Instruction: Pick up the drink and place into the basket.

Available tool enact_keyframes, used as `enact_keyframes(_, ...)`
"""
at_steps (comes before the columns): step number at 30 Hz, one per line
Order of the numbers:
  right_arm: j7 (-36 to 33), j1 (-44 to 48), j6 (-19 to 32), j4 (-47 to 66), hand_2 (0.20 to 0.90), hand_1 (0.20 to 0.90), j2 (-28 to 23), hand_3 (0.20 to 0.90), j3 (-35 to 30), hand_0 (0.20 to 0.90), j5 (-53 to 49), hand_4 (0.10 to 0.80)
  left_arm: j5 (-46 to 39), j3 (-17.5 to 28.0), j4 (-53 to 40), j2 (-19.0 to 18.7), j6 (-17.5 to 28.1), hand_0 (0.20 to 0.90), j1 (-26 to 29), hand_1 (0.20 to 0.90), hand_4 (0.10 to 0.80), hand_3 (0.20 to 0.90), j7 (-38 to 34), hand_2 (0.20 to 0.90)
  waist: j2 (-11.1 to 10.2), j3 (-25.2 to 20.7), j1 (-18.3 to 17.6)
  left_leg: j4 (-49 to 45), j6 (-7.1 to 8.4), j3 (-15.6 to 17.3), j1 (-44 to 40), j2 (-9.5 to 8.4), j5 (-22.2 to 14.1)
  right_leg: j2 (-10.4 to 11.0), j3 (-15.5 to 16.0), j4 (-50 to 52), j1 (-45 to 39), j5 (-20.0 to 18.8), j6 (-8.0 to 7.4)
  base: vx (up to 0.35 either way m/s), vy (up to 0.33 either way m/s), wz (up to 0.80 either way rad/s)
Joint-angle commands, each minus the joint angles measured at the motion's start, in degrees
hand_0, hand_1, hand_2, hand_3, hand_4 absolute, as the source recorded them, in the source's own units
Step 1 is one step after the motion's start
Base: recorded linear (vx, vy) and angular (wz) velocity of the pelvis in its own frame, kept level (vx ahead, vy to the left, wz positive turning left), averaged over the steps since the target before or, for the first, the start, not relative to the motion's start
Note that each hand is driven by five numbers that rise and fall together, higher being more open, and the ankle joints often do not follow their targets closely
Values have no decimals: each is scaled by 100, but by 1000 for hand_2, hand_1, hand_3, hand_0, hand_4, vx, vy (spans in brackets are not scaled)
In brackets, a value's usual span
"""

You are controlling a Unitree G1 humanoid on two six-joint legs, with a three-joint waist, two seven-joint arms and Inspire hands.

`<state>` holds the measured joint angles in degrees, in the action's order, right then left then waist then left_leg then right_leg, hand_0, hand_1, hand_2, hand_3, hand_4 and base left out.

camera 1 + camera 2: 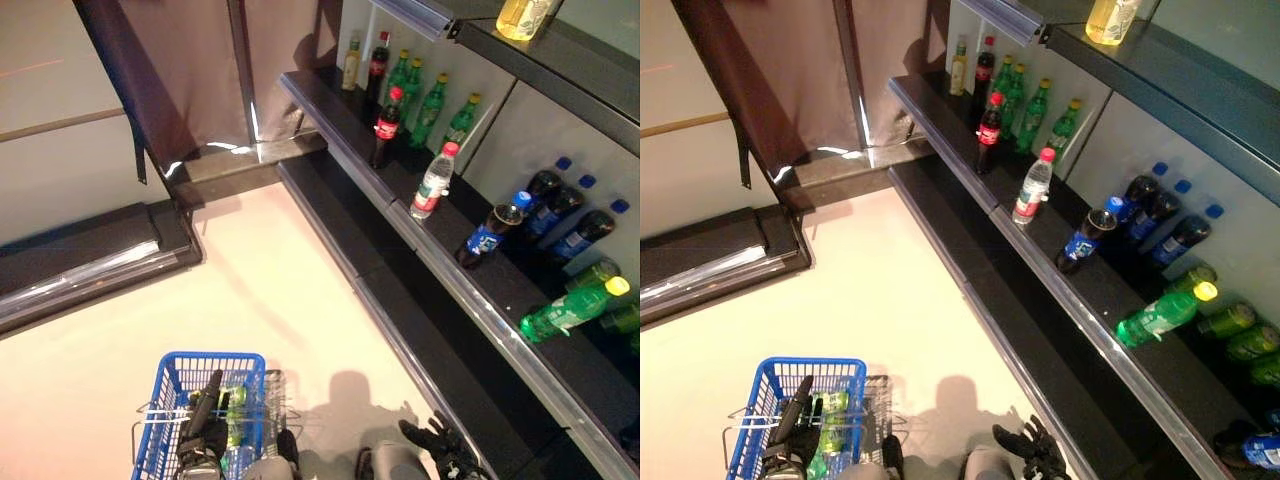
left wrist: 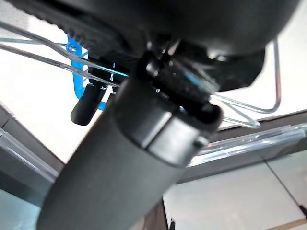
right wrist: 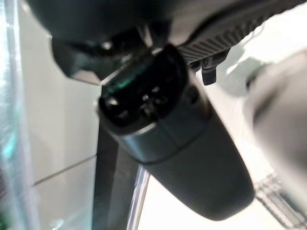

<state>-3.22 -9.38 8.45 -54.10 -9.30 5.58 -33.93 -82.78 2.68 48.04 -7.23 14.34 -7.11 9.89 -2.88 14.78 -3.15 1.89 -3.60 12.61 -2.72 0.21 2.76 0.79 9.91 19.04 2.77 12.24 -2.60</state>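
Nearest the camera, bottom left of the eye views: one blue plastic shopping basket with wire handles (image 1: 170,385), hanging from the left hand above the pale floor (image 1: 260,290). Robot's left hand (image 1: 205,432) sits at the basket's near edge, fingers curled round the wire handle as the left wrist view shows. Inside the basket, green bottles (image 1: 238,410) are visible; count uncertain, at least one.

Bottom centre-right: robot's right hand (image 1: 440,450), dark fingers spread and relaxed, holding nothing, low beside the dark lower shelf ledge (image 1: 420,350) and well apart from any bottle.

Right side, on the dark display shelf (image 1: 480,290), running from upper centre to lower right:
- one pale yellowish bottle (image 1: 351,62), far end;
- two red-capped dark cola bottles (image 1: 387,125);
- four upright green bottles with yellow caps (image 1: 432,108);
- one clear water bottle with red cap (image 1: 434,180), at the front edge;
- four blue-capped dark bottles (image 1: 490,235), one standing further forward;
- one green bottle standing upright at the front edge, with more green ones partly hidden behind.

Upper shelf, top right: one yellow drink bottle (image 1: 525,15).

Step judged: reach not begun; no drink is in hand. Next move calls for raising the right hand to a front-edge bottle, the water bottle being likely easiest, and closing round its body.
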Motion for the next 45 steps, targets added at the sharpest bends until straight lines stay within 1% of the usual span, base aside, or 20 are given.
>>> enact_keyframes(1,62,-32,423,-63,900,900,-375,900,-147,900,-219,800,460,-145,-980,-126,538,300,534,300,100,200,860,300,-93,-401,-98,-746,262,16,-124,-527,-850,-48,-263,-2051,-266,-1669,-192,455,85,71)
enact_keyframes(2,92,67,401,-223,900,900,-361,900,-183,900,-266,800,459,-99,-825,-107,503,300,552,300,100,200,988,300,-112,-374,-135,-770,258,64,-195,-580,-971,28,-133,-2138,40,-2000,-308,367,51,52)
enact_keyframes(5,108,178,290,-463,900,900,-322,900,-246,900,-179,800,385,-44,-626,-96,468,300,547,300,100,200,1161,300,-108,-340,-222,-868,215,175,-386,-610,-1228,104,99,-2010,460,-2223,-409,385,53,24)
enact_keyframes(8,118,164,270,-811,900,900,-263,900,-315,900,-129,800,441,-85,-383,-46,433,300,611,300,100,200,1267,300,-73,-405,-375,-1312,153,112,-586,-685,-1510,40,110,-1699,584,-2141,-258,545,66,8)
enact_keyframes(10,-88,100,52,-950,900,900,-271,900,-333,900,-47,800,516,-244,-236,101,512,300,710,300,100,200,1078,300,58,-545,-583,-2695,621,-61,-623,-438,-476,-274,-79,-1508,395,-1778,118,610,8,23)
enact_keyframes(12,-129,48,114,-1003,900,900,-353,900,-230,900,679,800,312,-302,-214,149,575,300,752,300,100,200,1237,300,-47,-578,-613,-4064,907,16,-244,-373,112,-195,22,-1470,194,-1590,345,508,-27,44)
enact_keyframes(13,-123,42,151,-1018,900,900,-436,900,-151,900,876,800,317,-295,-260,170,571,300,749,300,100,200,1182,300,-65,-554,-565,-4655,1007,20,2,-317,284,-196,41,-1453,40,-1500,433,353,-14,57)
enact_keyframes(15,-97,60,91,-949,900,900,-548,900,2,900,899,800,305,-271,-354,159,567,300,759,300,100,200,1071,300,-145,-472,-407,-4945,901,-79,754,-194,290,-177,-142,-1354,-172,-1366,462,372,71,62)
enact_keyframes(16,-26,114,87,-972,900,900,-598,900,87,900,691,800,190,-267,-412,104,542,300,748,300,100,200,1100,300,-194,-389,-272,-4725,740,-227,1187,-85,174,-197,-416,-1259,-282,-1255,461,382,98,35)
enact_keyframes(17,-24,116,88,-974,900,900,-596,900,88,900,690,800,189,-267,-412,102,542,300,750,300,100,200,1100,300,-206,-401,-270,-4708,737,-218,1195,-96,190,-185,-422,-1258,-266,-1258,459,331,148,-48)
enact_keyframes(19,129,304,156,-1098,900,900,-664,900,99,900,644,800,131,-246,-498,13,520,300,709,300,100,200,1144,300,-173,-265,-53,-3043,569,-621,1287,260,111,-272,-921,-1171,-473,-1024,386,484,320,-103)
enact_keyframes(21,182,420,173,-1160,900,900,-714,900,103,900,585,800,105,-168,-490,-11,476,300,579,300,100,200,1291,300,-134,-243,78,-1577,596,-1138,1112,585,182,-283,-1343,-1103,-593,-848,247,568,436,-104)
enact_keyframes(22,235,452,186,-1199,900,900,-735,900,102,900,571,800,77,-137,-475,-17,503,300,501,300,100,200,1344,300,-87,-254,177,-667,655,-1668,1090,741,321,-318,-1641,-1045,-667,-742,200,557,436,-144)
enact_keyframes(25,314,531,221,-1192,900,900,-649,900,44,900,593,800,354,-40,-425,151,652,300,384,300,100,200,1264,300,-7,-363,316,-718,688,-2148,1009,584,142,-58,-2006,-756,-763,-441,-49,426,424,-127)
enact_keyframes(28,192,477,198,-1105,900,900,-553,900,-24,900,736,800,532,-45,-322,71,650,300,502,300,100,200,1130,300,55,-399,199,-1009,660,-1889,947,447,-95,236,-1825,-429,-600,-485,-198,340,435,-109)
enact_keyframes(29,228,330,215,-1053,900,900,-456,900,-16,900,759,800,528,-91,-266,-185,710,300,649,300,100,200,1052,300,146,-425,103,-795,543,-1555,580,281,-264,465,-1337,-259,-310,-666,-310,296,386,-85)
enact_keyframes(33,285,254,380,-660,900,900,-435,900,218,900,1300,800,614,125,-401,-379,690,300,526,300,100,200,1068,300,269,-451,176,-399,552,-908,159,368,-284,628,-444,-366,-24,-950,-453,155,204,-126)
enact_keyframes(38,222,267,124,-387,900,900,-394,900,310,900,1167,800,597,234,-406,-462,612,300,439,300,100,200,992,300,235,-543,257,-306,598,-59,16,362,-372,670,452,-1052,-168,-1055,-396,72,40,-89)
enact_keyframes(43,331,271,219,-547,900,900,-430,900,379,900,1499,800,603,298,-276,-336,585,300,340,300,100,200,1102,300,127,-671,257,-356,656,207,-31,322,-416,576,499,-1818,-371,-1391,-334,115,-106,-49)
enact_keyframes(45,391,302,211,-542,900,900,-489,900,477,900,1738,800,621,218,-186,-304,622,300,382,300,100,200,975,300,86,-691,207,-513,707,234,7,414,-439,449,297,-1886,-442,-1362,-245,172,-266,-95)
